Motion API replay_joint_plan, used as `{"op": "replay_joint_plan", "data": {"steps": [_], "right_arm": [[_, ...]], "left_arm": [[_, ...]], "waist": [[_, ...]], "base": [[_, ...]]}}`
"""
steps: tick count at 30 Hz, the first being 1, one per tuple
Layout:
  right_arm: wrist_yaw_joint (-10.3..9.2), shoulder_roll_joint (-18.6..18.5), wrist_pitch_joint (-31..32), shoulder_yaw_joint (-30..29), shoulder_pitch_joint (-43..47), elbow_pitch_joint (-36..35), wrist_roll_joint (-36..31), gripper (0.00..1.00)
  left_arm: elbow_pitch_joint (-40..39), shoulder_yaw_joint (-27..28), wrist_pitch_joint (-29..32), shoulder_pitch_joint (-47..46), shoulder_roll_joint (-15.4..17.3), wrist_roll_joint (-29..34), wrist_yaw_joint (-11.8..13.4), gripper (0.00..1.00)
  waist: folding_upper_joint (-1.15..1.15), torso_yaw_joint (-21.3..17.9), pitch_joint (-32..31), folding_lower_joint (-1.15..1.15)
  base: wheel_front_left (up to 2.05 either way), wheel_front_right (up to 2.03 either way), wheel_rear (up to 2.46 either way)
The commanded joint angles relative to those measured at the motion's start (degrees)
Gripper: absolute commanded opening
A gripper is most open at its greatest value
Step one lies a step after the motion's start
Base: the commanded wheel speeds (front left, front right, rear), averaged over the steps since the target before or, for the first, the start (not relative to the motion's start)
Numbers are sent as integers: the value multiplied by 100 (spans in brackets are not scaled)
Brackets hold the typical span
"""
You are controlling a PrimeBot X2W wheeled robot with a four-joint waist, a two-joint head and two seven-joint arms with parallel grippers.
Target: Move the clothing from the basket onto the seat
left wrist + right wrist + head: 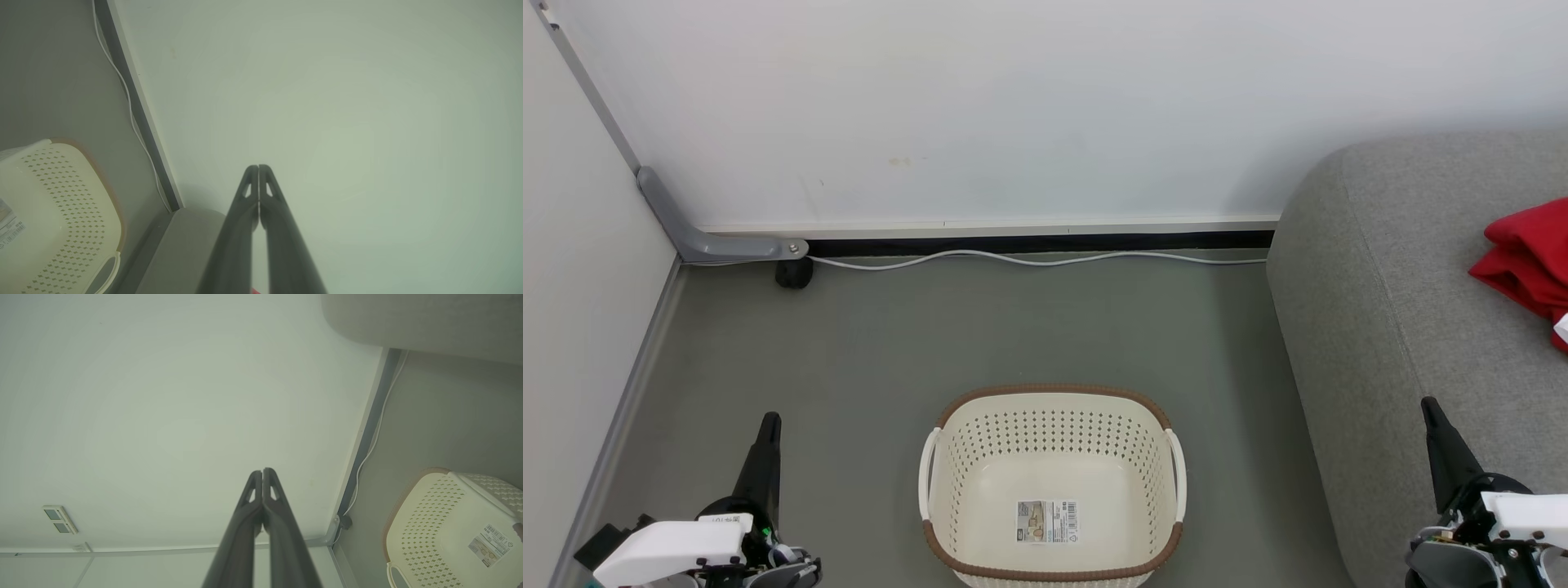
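The cream basket with its brown rim stands on the floor at the bottom centre, holding nothing but a label sticker on its base. Red clothing lies on the grey seat at the right edge, partly cut off by the frame. My left gripper is shut at the lower left, well left of the basket. My right gripper is shut at the lower right, in front of the seat. Both point at the white wall in their wrist views: left gripper, right gripper. The basket shows at each view's side.
A white wall runs behind, with a white cable along its foot. A grey bracket and a small black wheel sit in the left corner. A panel closes off the left side. Grey floor lies between basket and wall.
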Motion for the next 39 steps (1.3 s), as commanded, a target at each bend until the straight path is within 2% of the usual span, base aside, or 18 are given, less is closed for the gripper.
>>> {"op": "replay_joint_plan", "data": {"steps": [1,39], "right_arm": [[25,-56,45,98,-143,-185,66,0],[25,-56,44,99,-143,-185,66,0]], "left_arm": [[-168,187,34,-332,101,-21,-43,0],[-168,187,34,-332,101,-22,-43,0]], "waist": [[0,0,0,0],[0,0,0,0]], "base": [[0,0,0],[0,0,0]]}}
